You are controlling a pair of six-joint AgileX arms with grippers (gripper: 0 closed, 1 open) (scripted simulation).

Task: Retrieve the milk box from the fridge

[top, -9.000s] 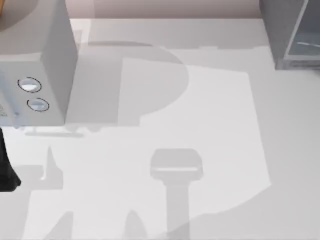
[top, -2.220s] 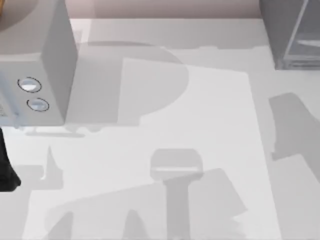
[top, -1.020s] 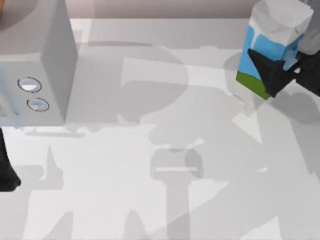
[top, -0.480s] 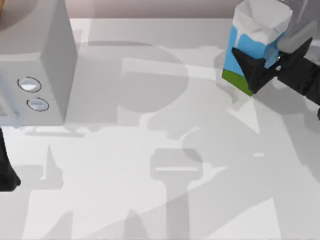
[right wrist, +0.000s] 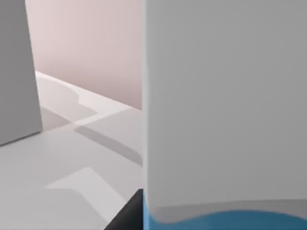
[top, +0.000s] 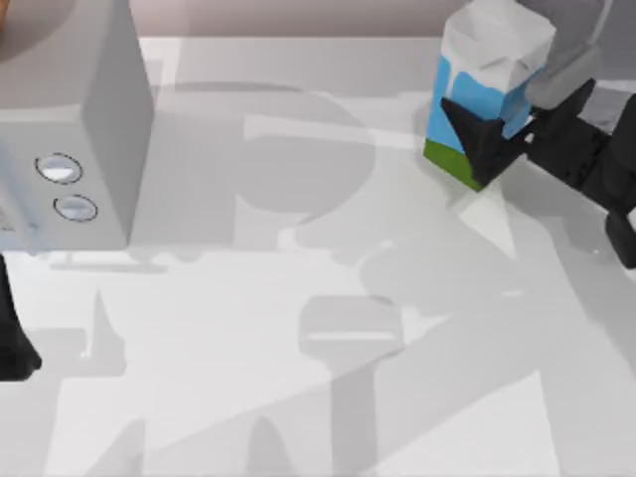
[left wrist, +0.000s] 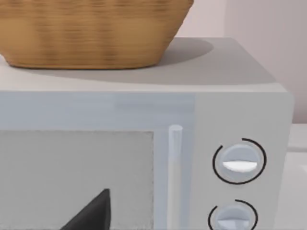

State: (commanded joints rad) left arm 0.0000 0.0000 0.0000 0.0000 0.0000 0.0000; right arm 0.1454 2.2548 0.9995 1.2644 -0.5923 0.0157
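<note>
The milk box (top: 479,75), sky-blue with a white gabled top and a green base, hangs tilted above the table's back right. My right gripper (top: 512,124) is shut on it, one black finger (top: 475,139) across its blue side, and the arm runs off to the right. In the right wrist view the milk box (right wrist: 225,110) stands very close as a white wall with a blue strip, a black fingertip (right wrist: 128,213) beside it. The fridge is partly hidden behind the carton and my right arm. My left arm (top: 12,343) is parked at the left edge.
A grey box with two round dials (top: 75,129) stands at the back left; in the left wrist view the same box (left wrist: 225,158) carries a wicker basket (left wrist: 91,28) on top. The white tabletop (top: 298,378) stretches between the arms.
My right gripper has carried the milk box leftward across the back right of the table. Further back, the carton and arm were out of view. The left arm has not moved.
</note>
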